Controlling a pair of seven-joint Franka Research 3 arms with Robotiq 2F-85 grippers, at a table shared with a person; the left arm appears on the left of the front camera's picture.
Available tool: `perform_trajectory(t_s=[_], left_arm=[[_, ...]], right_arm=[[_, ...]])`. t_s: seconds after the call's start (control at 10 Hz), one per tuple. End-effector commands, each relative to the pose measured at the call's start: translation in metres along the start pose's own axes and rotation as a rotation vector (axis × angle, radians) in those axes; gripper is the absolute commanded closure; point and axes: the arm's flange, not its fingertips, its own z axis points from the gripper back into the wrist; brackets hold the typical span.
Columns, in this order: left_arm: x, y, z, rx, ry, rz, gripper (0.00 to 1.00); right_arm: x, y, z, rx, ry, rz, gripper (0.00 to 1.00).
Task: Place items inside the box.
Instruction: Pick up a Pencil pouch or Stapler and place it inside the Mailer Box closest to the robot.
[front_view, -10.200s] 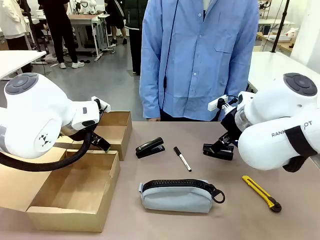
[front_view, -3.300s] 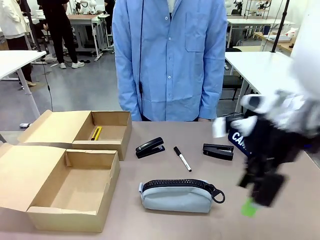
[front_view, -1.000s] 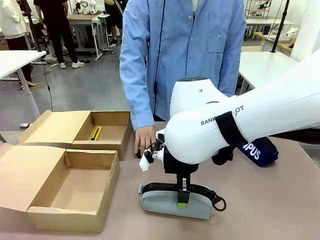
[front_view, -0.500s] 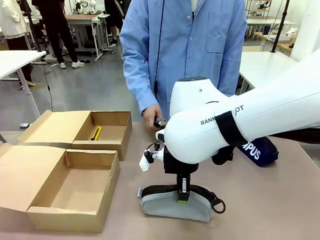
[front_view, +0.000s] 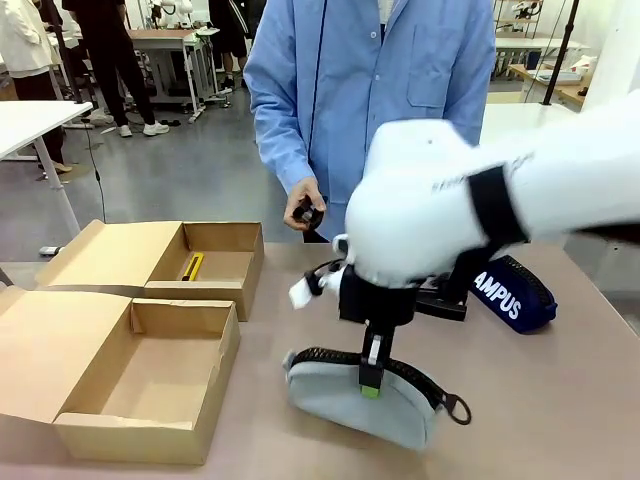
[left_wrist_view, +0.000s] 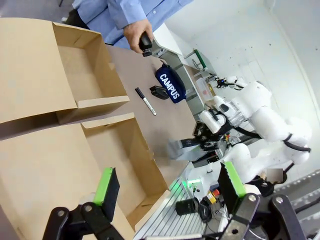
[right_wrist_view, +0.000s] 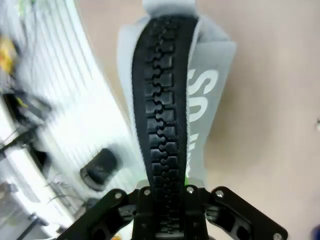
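Grey fabric of the pencil pouch (front_view: 330, 395), lower centre, is pinched at its zipper by the right gripper (front_view: 371, 383) and now hangs tilted, where half a second ago it lay flat. The carry to the near box (front_view: 215, 380), lower left, can begin. The left gripper (left_wrist_view: 169, 184) stands spread, empty. Farther back, the person's hand (front_view: 300, 212) has raised a stapler (front_view: 313, 214). In the front view the blurred arm covers the marker (left_wrist_view: 145, 101) and half the second stapler (front_view: 445, 303).

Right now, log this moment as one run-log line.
right gripper: shut on grey pouch, at zip | left gripper: open | pouch: tilted, outside near box | person's hand: holds small black item | yellow knife: in far box
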Motion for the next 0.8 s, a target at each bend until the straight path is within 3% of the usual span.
perform_trajectory(t_s=[0.0, 0.2, 0.4, 0.5, 0.6, 0.7], left_arm=[[0.001, 0.0, -0.001, -0.019, -0.017, -0.023, 0.0], [0.001, 0.0, -0.001, -0.019, -0.017, -0.023, 0.0], [0.001, 0.0, -0.001, -0.019, -0.017, -0.023, 0.0], [0.001, 0.0, -0.001, -0.019, -0.017, -0.023, 0.0], [0.001, 0.0, -0.001, -0.019, -0.017, -0.023, 0.0], [0.001, 0.0, -0.001, -0.019, -0.017, -0.023, 0.0]], right_arm=[[-0.045, 0.03, 0.063, 0.228, -0.285, -0.519, 1.0], [-0.068, 0.048, 0.082, 0.299, -0.557, -0.799, 1.0], [-0.083, 0.065, 0.079, 0.321, -0.691, -0.902, 1.0], [-0.091, 0.073, 0.077, 0.249, -0.762, -0.999, 1.0], [-0.078, 0.052, 0.102, 0.321, -0.367, -0.641, 1.0], [-0.078, 0.052, 0.102, 0.321, -0.367, -0.641, 1.0]])
